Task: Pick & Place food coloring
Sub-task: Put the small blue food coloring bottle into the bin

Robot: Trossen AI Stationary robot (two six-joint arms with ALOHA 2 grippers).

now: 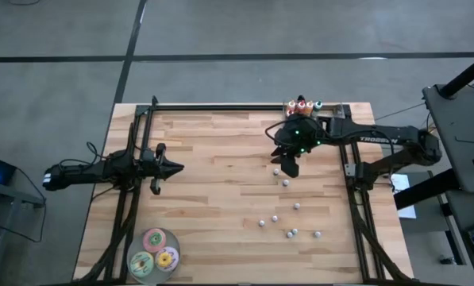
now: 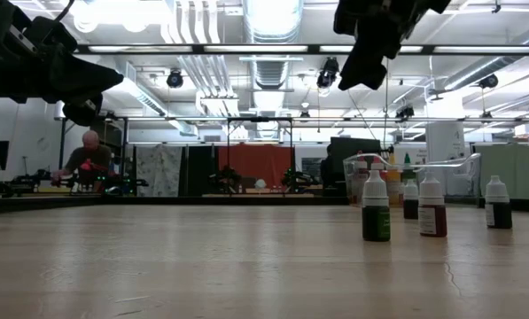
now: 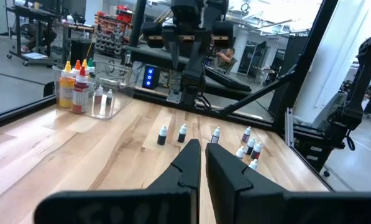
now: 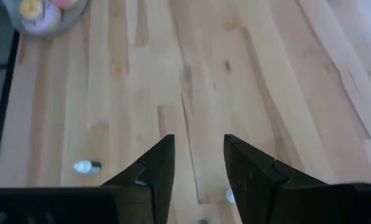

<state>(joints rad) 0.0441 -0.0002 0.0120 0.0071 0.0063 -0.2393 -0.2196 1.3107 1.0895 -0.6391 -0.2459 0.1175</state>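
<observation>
Your right tool [image 1: 288, 168] hangs open and empty above the pale plank desk [image 1: 221, 199], near its far right corner. The food coloring [image 1: 288, 220] bottles stand scattered toward the desk's right side. Your left tool [image 1: 175, 168] waits closed at the left edge. Beyond, a workshop with strip lights.
</observation>
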